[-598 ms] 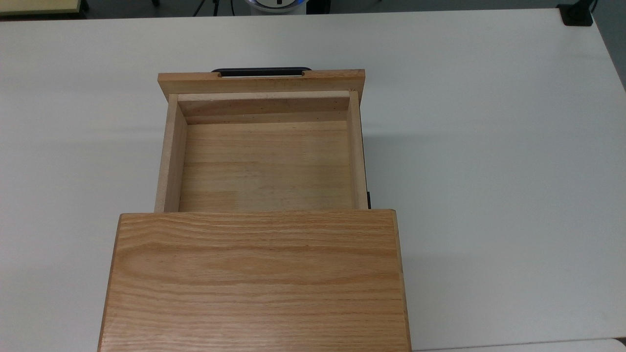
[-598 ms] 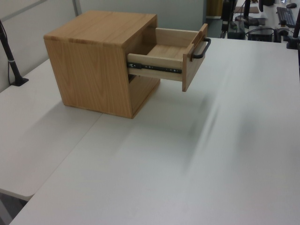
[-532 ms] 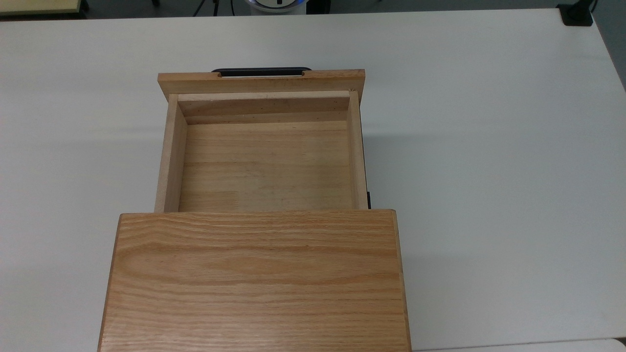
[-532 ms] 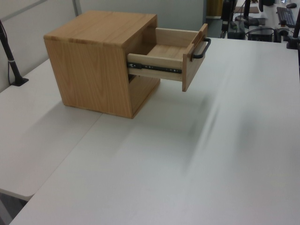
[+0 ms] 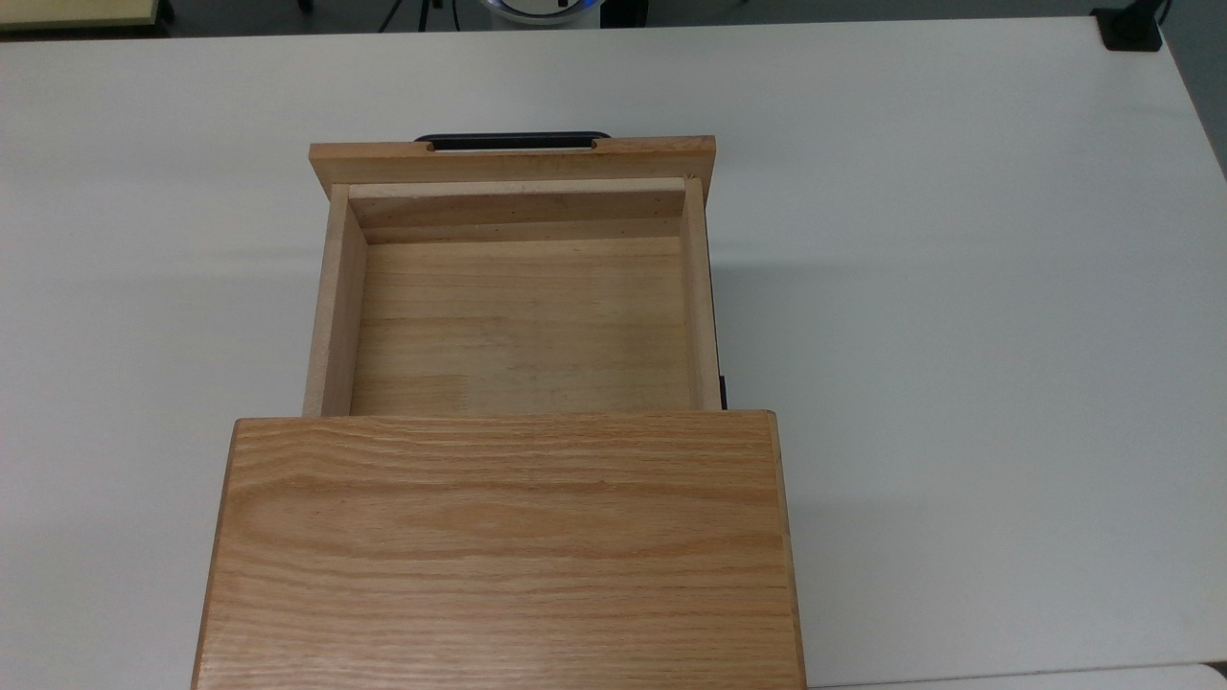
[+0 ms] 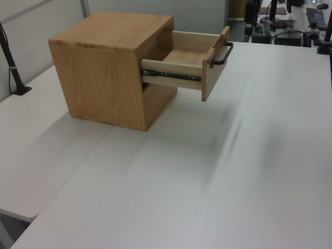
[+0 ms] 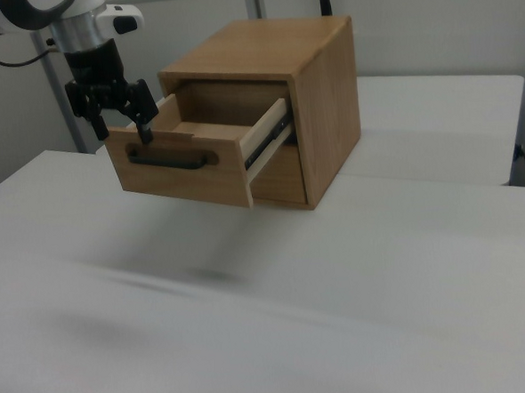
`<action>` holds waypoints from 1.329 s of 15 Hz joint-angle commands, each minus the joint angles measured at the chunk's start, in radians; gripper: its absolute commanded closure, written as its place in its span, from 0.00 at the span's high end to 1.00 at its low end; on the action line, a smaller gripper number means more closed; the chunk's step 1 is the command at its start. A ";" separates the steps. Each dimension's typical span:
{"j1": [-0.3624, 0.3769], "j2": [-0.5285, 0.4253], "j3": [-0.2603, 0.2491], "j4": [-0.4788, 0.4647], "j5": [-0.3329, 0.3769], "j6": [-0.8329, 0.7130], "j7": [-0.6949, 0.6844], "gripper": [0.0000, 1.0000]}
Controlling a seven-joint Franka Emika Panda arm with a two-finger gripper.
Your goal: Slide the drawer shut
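Observation:
The drawer (image 5: 518, 316) is a light wooden tray pulled far out of the oak cabinet (image 5: 498, 556), and it holds nothing. Its wider front panel carries a thin black bar handle (image 5: 513, 140). In the left view the drawer (image 6: 181, 57) juts toward the left view's right on a metal rail, handle (image 6: 224, 53) outward. In the right view my gripper (image 7: 121, 129) hangs open at the left end of the drawer's front panel (image 7: 190, 170), fingers pointing down just above the handle (image 7: 171, 159), with nothing between them.
The cabinet (image 7: 320, 113) stands on a white table (image 5: 959, 335) with wide bare room around it. A black clamp (image 5: 1131, 29) sits at the table's far right corner in the top view. A black post (image 6: 11, 62) stands at the left view's left edge.

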 commanded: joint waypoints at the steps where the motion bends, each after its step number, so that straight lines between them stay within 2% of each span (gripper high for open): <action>1: 0.008 0.003 -0.005 0.016 0.017 -0.033 0.005 1.00; 6: 0.010 0.006 -0.004 0.009 0.012 -0.038 -0.046 1.00; 7: 0.011 0.005 -0.001 -0.009 0.004 -0.038 -0.132 0.91; 8: 0.011 0.005 -0.001 -0.016 0.006 -0.039 -0.173 0.77; 9: 0.011 0.006 0.001 -0.029 0.006 -0.036 -0.170 0.64; 10: 0.014 0.011 0.002 -0.048 0.007 -0.024 -0.150 0.44; 11: 0.014 0.023 0.004 -0.053 0.010 -0.019 -0.114 0.29; 12: 0.016 0.040 0.007 -0.051 0.010 -0.007 -0.059 0.18; 16: 0.030 0.094 0.018 -0.082 0.004 0.155 0.142 0.04; 20: 0.033 0.134 0.018 -0.082 0.003 0.270 0.265 0.01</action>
